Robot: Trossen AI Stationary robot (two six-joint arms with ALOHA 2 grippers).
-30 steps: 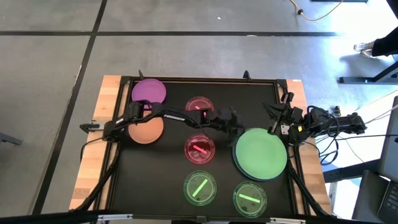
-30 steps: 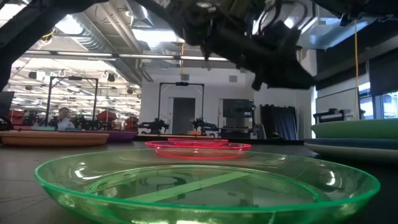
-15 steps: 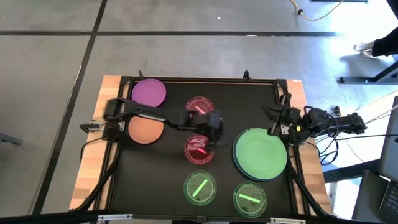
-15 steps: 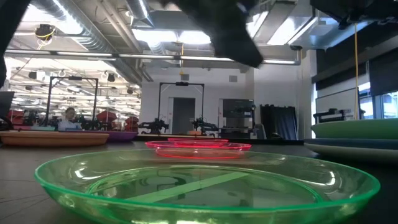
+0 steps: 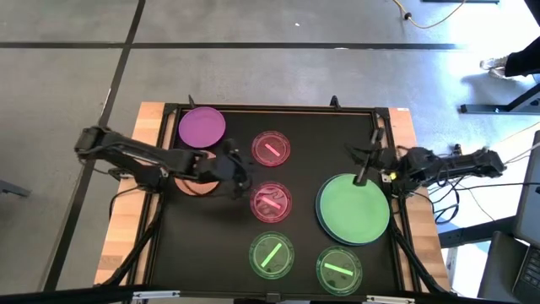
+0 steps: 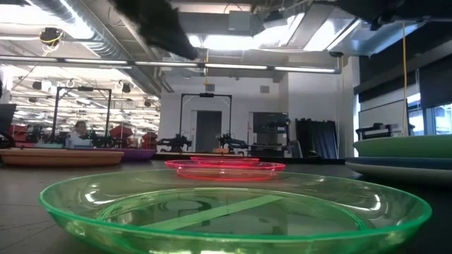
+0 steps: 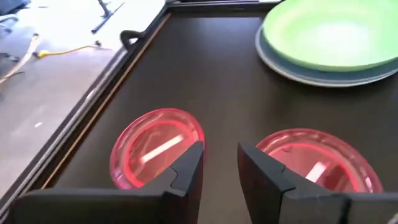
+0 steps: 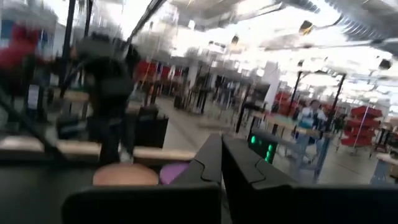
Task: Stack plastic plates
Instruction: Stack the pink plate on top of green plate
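Note:
My left gripper [image 5: 243, 173] [image 7: 221, 155] hangs open and empty above the table between the orange plate [image 5: 196, 181] and the two small pink plates [image 5: 270, 148] [image 5: 272, 203]. My arm hides part of the orange plate. The purple plate [image 5: 202, 127] lies at the far left. A large green plate [image 5: 353, 207] [image 7: 329, 31] tops a stack on a blue plate [image 6: 413, 161]. Two small green striped plates [image 5: 272, 253] [image 5: 337, 268] lie near the front edge. My right gripper [image 5: 361, 175] [image 8: 221, 149] is shut and empty above the stack's far edge.
A raised rim [image 5: 278, 108] borders the black table top. Bare black surface lies between the pink plates and the large stack [image 5: 308, 152]. In the low view a small green plate [image 6: 233, 208] fills the foreground, and a person [image 6: 78, 134] sits far off in the room.
My left arm has drawn back from beside the large green stack toward the table's left, passing over the pink plates, and now hangs near the orange plate. My right gripper has shifted slightly toward the table's left. No plate has moved.

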